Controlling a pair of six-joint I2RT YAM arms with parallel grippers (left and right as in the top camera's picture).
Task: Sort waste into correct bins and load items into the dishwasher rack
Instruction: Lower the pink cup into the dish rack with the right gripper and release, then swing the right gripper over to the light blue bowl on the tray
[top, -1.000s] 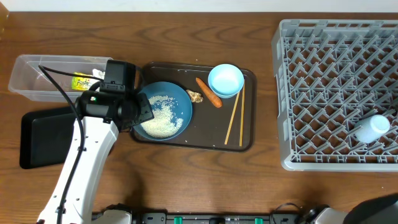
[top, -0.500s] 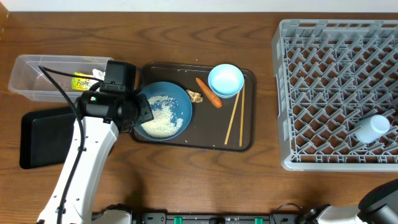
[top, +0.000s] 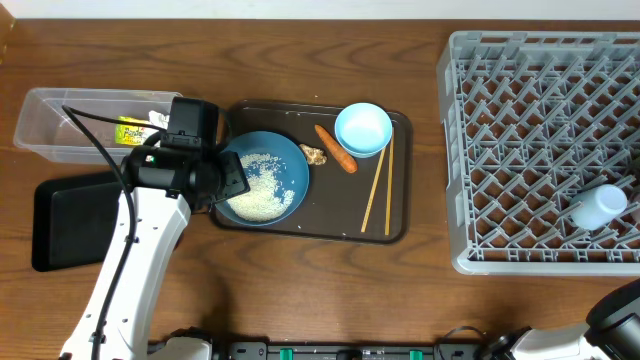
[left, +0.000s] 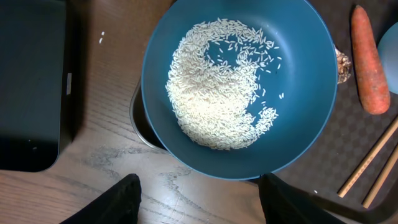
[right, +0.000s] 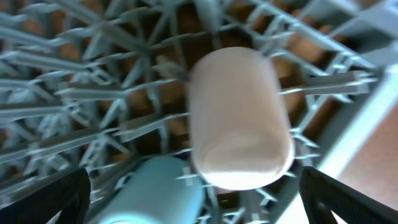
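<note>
You are roughly a third through, by my reckoning. The white-pink cup (right: 239, 118) and small blue cup (right: 149, 193) are lying side by side in the dishwasher rack (top: 540, 130), and your right pincer (right: 193, 176) is hanging spread and empty above them. The wrapper (top: 132, 131) is sitting in the clear tub (top: 50, 125). Your left pincer (left: 199, 186) is hovering spread, pinching nothing, at the dark blue plate-bowl (left: 298, 74). The rice (left: 217, 106), carrot (left: 367, 62), food scrap (left: 341, 65), light blue bowl (top: 362, 129) and chopsticks (top: 377, 185) are waiting.
</note>
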